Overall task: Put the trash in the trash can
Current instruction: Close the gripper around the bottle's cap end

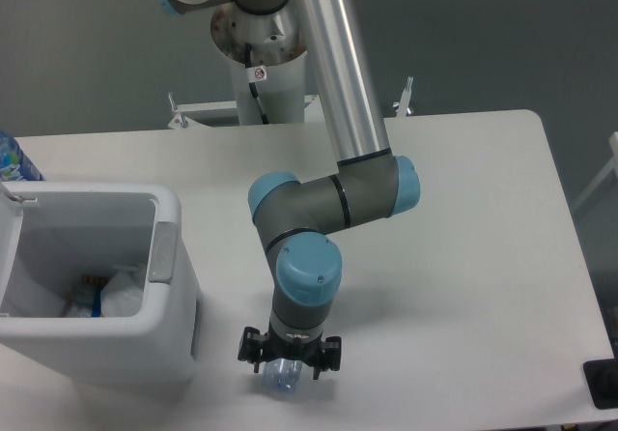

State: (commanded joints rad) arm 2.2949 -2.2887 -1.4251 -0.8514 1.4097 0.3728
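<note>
The trash can (172, 257) is a white boxy bin at the table's front left. A wrinkly clear plastic bag (121, 291) lies inside it on the grey floor, next to some blue and white scraps. My gripper (288, 365) points straight down near the table's front edge, to the right of the bin. The slim clear bottle with a blue cap (282, 380) sits between its jaws, one end poking out toward the camera. The wrist hides the rest of the bottle.
A bottle with a blue-and-white label (12, 160) stands at the far left edge behind the bin. The arm's base (261, 73) rises behind the table's back edge. A dark object (603, 385) sits at the front right corner.
</note>
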